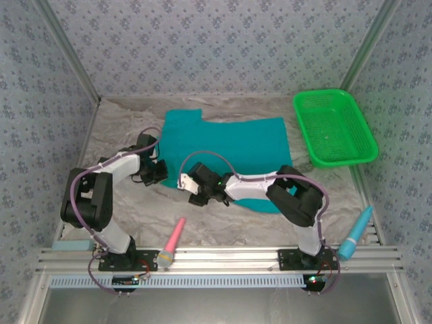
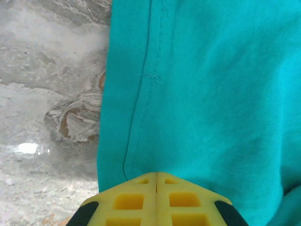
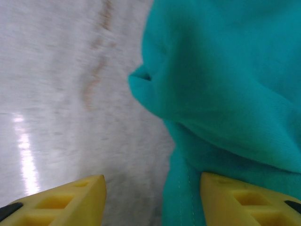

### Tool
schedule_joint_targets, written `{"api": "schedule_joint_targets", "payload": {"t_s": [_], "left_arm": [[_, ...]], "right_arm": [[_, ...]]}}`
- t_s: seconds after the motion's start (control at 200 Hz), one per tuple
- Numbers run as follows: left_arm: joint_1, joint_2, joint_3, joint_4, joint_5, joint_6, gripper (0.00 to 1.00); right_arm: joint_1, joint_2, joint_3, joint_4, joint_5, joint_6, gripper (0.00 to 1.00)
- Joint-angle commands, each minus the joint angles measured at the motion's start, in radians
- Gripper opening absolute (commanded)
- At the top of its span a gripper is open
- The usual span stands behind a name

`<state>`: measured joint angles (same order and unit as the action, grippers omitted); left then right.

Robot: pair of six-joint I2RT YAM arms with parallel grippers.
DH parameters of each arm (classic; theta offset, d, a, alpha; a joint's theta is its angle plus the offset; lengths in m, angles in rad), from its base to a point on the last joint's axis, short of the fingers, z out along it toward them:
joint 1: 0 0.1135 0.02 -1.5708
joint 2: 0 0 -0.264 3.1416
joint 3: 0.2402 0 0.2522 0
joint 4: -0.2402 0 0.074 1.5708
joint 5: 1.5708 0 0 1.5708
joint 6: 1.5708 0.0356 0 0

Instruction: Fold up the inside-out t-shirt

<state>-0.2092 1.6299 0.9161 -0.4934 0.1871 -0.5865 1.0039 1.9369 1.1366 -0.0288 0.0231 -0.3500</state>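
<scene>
The inside-out t-shirt (image 1: 229, 145) is a teal cloth spread flat across the middle of the table, with its near edge bunched toward the right arm. My left gripper (image 1: 152, 174) is at the shirt's left edge. In the left wrist view its yellow jaws (image 2: 156, 175) are pressed together on the hemmed edge of the t-shirt (image 2: 211, 94). My right gripper (image 1: 191, 189) sits at the shirt's near left corner. In the right wrist view the right gripper (image 3: 153, 188) stands open, with a stitched fold of the t-shirt (image 3: 225, 84) lying between its fingers, close to the right one.
A green plastic basket (image 1: 333, 127) stands at the back right, apart from the shirt. A pink tool (image 1: 172, 243) and a blue tool (image 1: 356, 234) lie near the front rail. A grey marble pattern covers the table, and patterned walls close in three sides.
</scene>
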Motion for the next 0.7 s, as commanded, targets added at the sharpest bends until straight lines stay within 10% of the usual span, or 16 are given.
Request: {"api": "schedule_joint_targets", "payload": {"t_s": [0.0,0.325,0.695], "left_arm": [[0.014,0.027,0.036,0.001,-0.01,0.019,0.07],[0.05,0.076,0.052,0.0,-0.05,0.044,0.06],[0.059,0.11,0.13,-0.058,-0.071,0.099,0.05]], "right_arm": [[-0.012,0.038,0.03,0.015,0.094,-0.031,0.51],[0.016,0.0,0.003,0.023,0.103,-0.108,0.0],[0.036,-0.23,0.009,-0.137,-0.197,-0.095,0.0]]}}
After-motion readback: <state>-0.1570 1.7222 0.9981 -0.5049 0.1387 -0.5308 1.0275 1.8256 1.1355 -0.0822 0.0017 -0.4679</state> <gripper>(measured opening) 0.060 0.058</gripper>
